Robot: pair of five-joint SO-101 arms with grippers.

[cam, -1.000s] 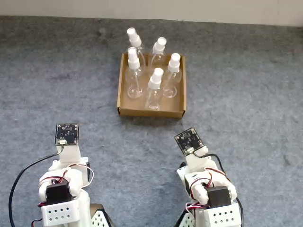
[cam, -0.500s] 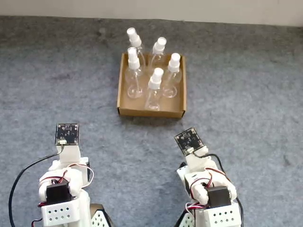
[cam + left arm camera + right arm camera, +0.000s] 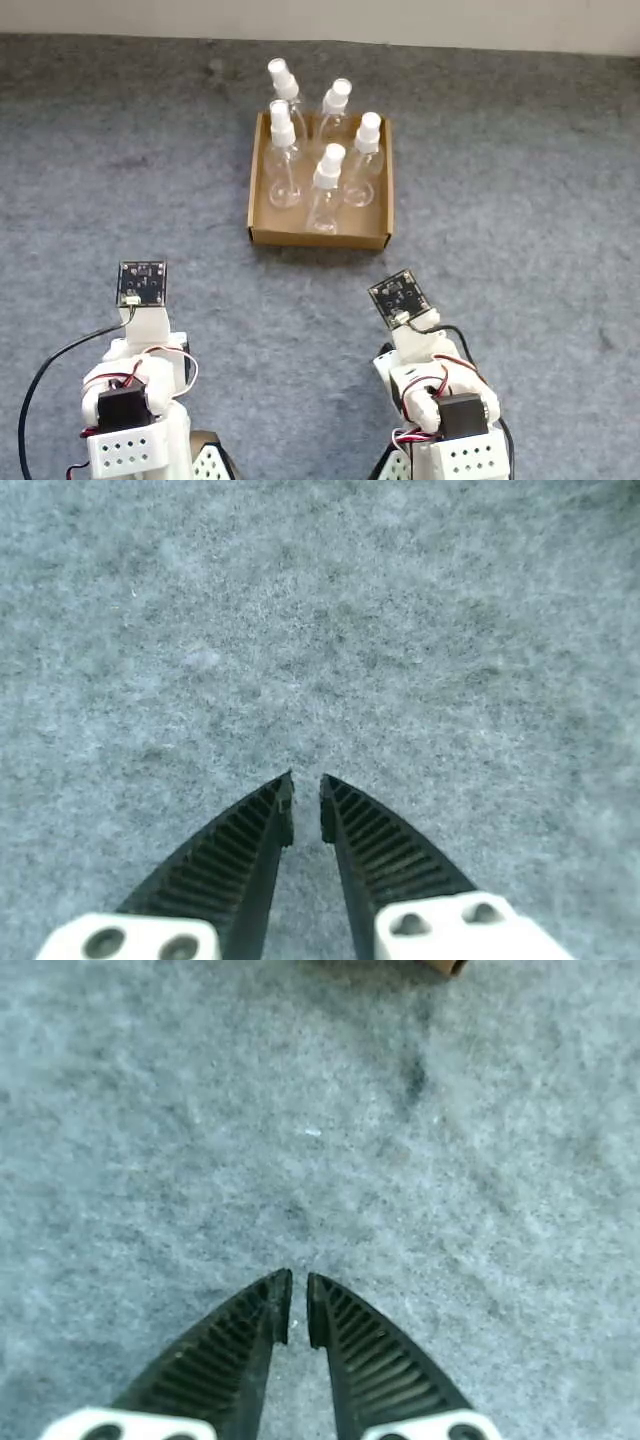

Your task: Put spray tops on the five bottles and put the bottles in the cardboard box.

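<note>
Both grippers are closed on nothing: the left gripper (image 3: 305,805) and the right gripper (image 3: 298,1305) hang over the grey felt surface (image 3: 520,200) near its front edge. The cardboard box (image 3: 318,238) lies ahead toward the far edge, somewhat nearer the right gripper. Five bottles (image 3: 284,180) stand upright inside, each wearing a spray top (image 3: 331,160), so the task looks complete.

Box at the far middle of the worktop (image 3: 520,200), arms at its near edge.
Five spray bottles (image 3: 325,195) stand in the cardboard box (image 3: 320,237): two at the back, two in the middle, one in front. The left arm (image 3: 135,395) sits before the box to its left and the right arm (image 3: 435,385) before it to its right, both well apart from it. The left end effector (image 3: 305,810) and right end effector (image 3: 297,1308) hang over bare worktop.
</note>
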